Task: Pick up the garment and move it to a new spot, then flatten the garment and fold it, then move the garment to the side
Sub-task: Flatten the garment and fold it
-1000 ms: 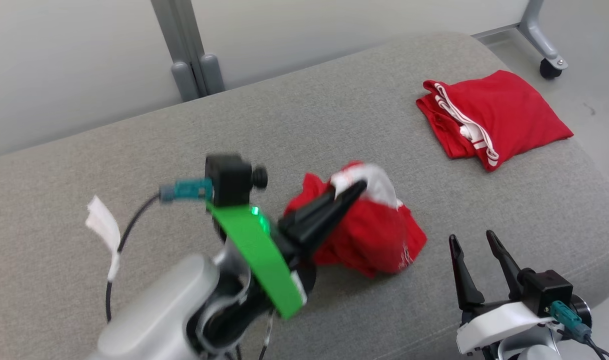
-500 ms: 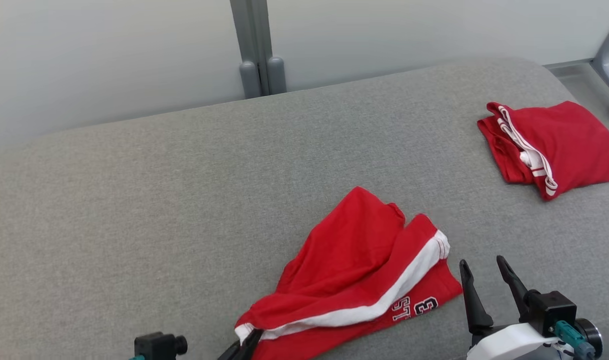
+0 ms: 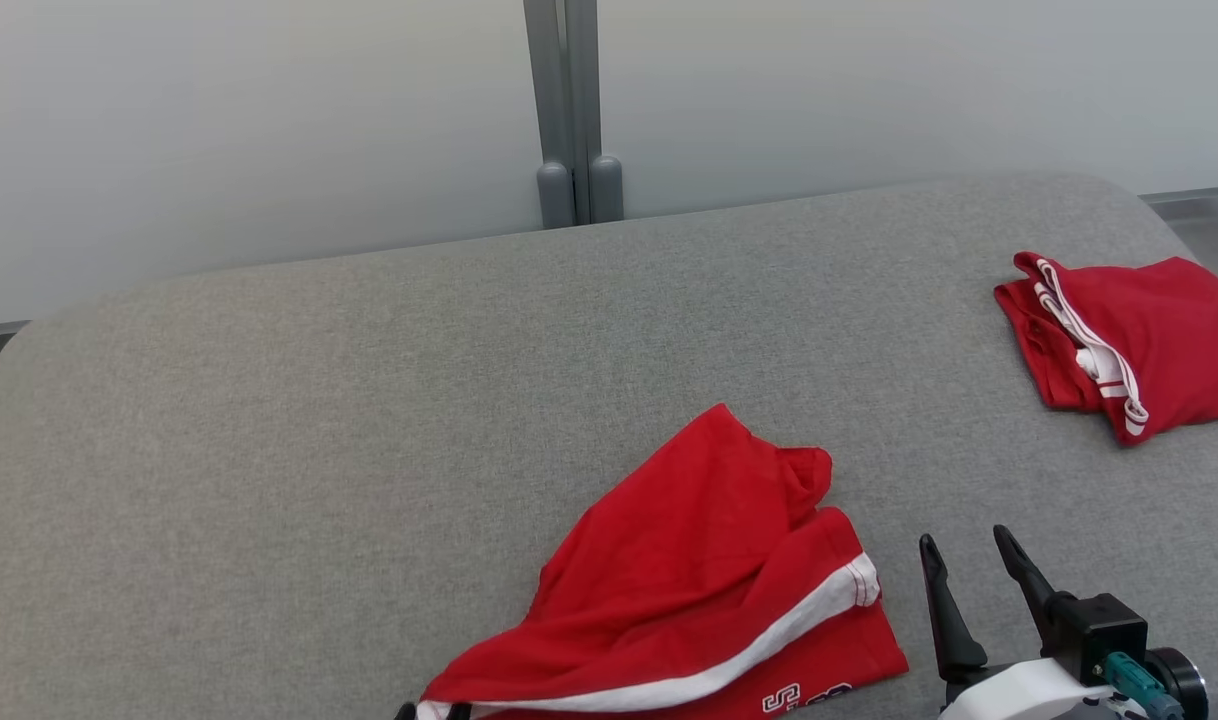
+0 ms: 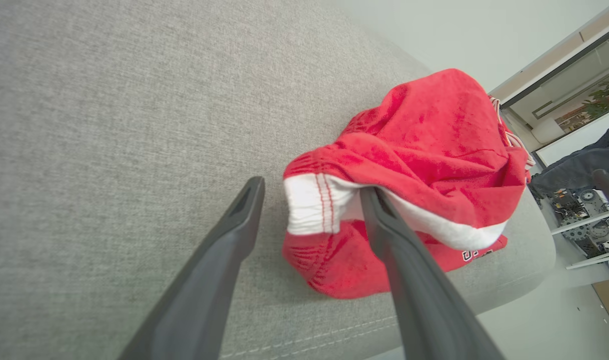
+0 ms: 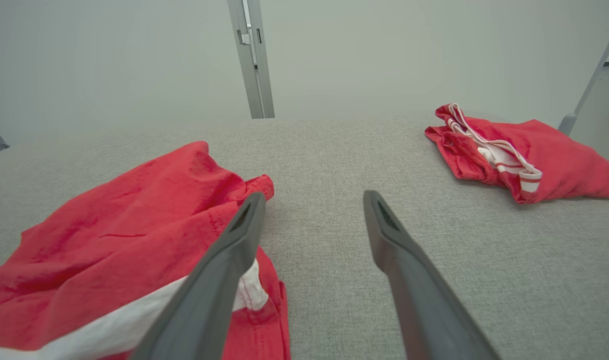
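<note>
Left gripper [image 4: 312, 186], jaws apart, straddles a corner of the garment [image 4: 424, 130].

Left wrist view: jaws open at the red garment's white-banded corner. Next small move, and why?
Probably draw the left gripper back off the garment: its jaws are open around the white corner, and the garment lies bunched on the couch, not yet flattened.

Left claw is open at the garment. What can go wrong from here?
1. The white band sits between the left claw's fingers, and one fingertip seems tucked under a fold. Pulling back may drag the garment.
2. The garment lies bunched near the cushion's front edge. Flattening pulls toward the robot might slide it off.
3. A folded garment, also red, lies to the right and may be targeted by mistake.
</note>
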